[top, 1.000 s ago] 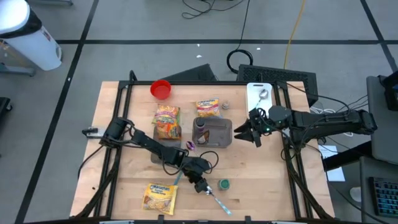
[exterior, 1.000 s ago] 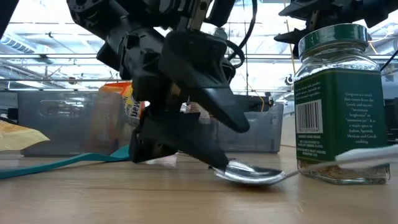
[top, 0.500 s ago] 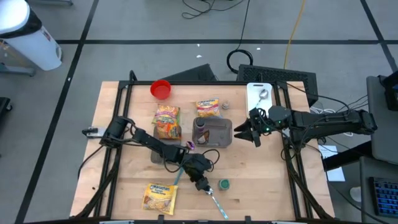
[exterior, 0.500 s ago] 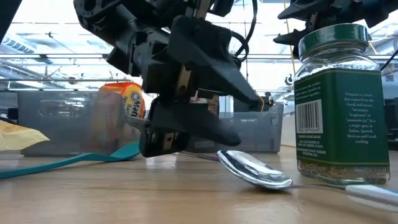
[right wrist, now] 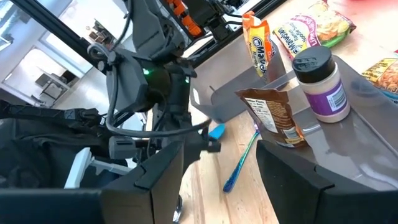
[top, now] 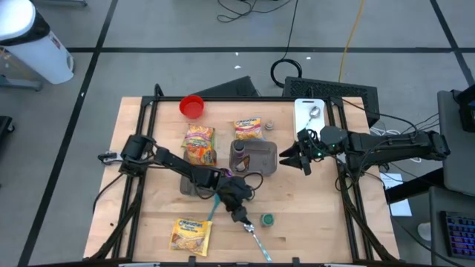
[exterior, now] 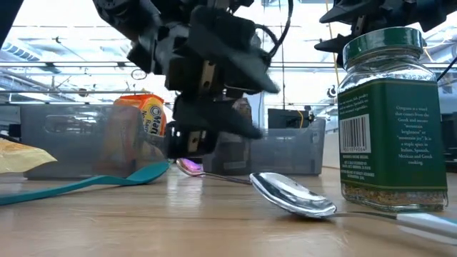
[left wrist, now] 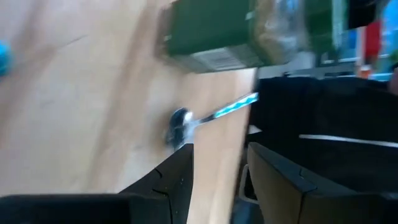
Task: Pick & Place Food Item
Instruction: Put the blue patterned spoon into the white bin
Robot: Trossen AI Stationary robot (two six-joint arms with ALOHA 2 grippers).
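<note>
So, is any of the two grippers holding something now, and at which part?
Nothing is held. The left gripper is open and empty above the metal spoon lying on the table. The right gripper is open and empty beside the gray bin.

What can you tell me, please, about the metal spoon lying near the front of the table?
The spoon is shiny silver metal with a pale handle running toward the table's front edge. It lies flat on the wooden table, bowl toward the left claw, which hangs just above without holding it. A green-lidded spice jar stands right beside it; whether they touch is unclear.
</note>
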